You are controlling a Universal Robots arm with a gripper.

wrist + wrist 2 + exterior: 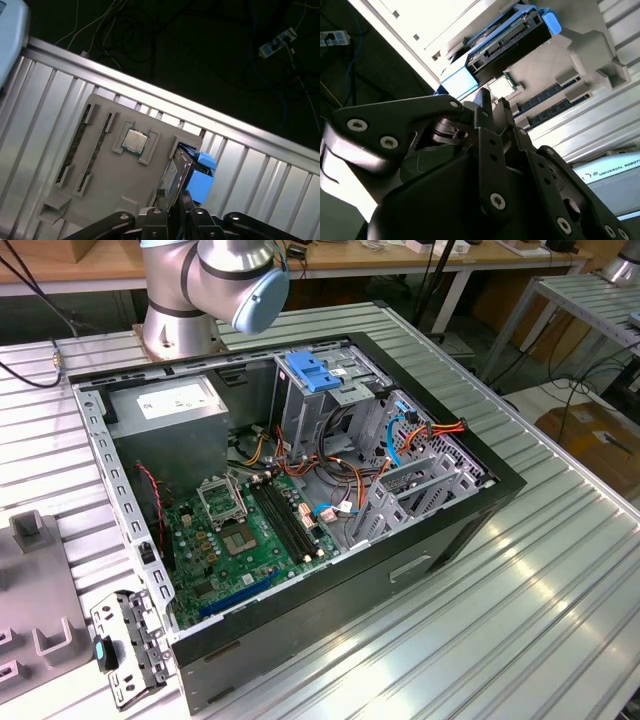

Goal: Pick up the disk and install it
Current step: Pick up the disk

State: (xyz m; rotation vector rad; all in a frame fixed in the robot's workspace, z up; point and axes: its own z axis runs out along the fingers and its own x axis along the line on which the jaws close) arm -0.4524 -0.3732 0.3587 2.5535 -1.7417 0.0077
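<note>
Gripper (492,102) poised near the disk (507,37), its tips a narrow gap apart and clamping nothing. The disk stands on edge in a slot along one edge of the grey holder plate (115,175), beside the processor chip (135,141), close to the table (45,100) rim. In the exterior view, the computer case (300,630) lies open on the table.

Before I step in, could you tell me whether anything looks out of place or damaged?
Nothing stands out. The disk stands on edge in its slot of the grey fixture, seemingly by design, and the processor chip sits square in its recess. Inside the open computer case, cables lie loose, but nothing looks damaged.
</note>
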